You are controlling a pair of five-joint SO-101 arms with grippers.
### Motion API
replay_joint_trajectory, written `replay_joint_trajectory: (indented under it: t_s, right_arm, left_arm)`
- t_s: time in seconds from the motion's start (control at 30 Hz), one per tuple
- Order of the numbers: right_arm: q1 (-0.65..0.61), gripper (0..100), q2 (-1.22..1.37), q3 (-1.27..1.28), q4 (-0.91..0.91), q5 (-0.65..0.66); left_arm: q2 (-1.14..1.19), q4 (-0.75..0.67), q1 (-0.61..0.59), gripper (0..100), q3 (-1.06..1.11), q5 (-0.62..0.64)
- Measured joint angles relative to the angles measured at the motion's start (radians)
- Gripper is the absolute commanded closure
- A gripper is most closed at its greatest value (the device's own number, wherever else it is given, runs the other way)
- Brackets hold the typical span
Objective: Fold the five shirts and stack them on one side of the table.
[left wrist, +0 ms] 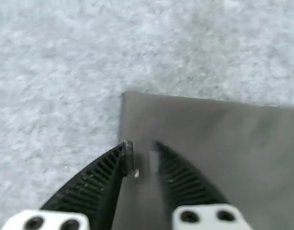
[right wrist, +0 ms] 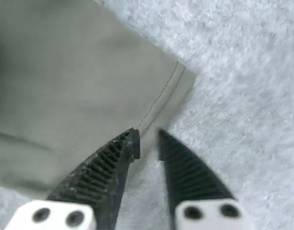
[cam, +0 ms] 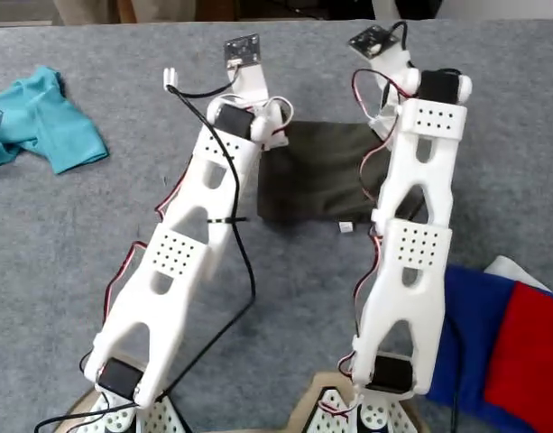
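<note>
- Stack-building looks begun at the near right edge: a red folded cotton shirt (cam: 533, 347) overlaps a blue folded cotton shirt (cam: 470, 316).
- Grey felt-like table cover (cam: 285, 298) lies under everything.
- Left gripper (left wrist: 142, 158), black ribbed jaws barely parted and clamping nothing visible, hangs over the left edge of the dark olive folded shirt (cam: 317, 176) at mid-table; right gripper (right wrist: 147, 141), likewise barely parted, sits at its hemmed right edge.
- Next, I judge: pinch both edges evenly and carry it to the stack without unfolding.
- Crumpled teal shirt (cam: 46, 122) lies far left; beyond the table, cropped brown shapes.
</note>
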Motion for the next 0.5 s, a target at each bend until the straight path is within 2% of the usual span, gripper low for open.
replay_joint_trajectory:
  t_s: [0.17,0.33,0.5]
  right_arm:
    - [0.014,80.4,-0.061,0.098,0.012,-0.126]
    - [0.028,80.3,-0.244,0.459,0.011,-0.204]
    - [0.029,80.3,-0.33,0.724,-0.074,-0.265]
  left_arm:
    - [-0.029,0.083,-0.029,77,0.0,0.044]
    - [-0.029,0.161,-0.023,75,0.0,0.046]
    - [-0.029,0.158,-0.021,75,0.0,0.046]
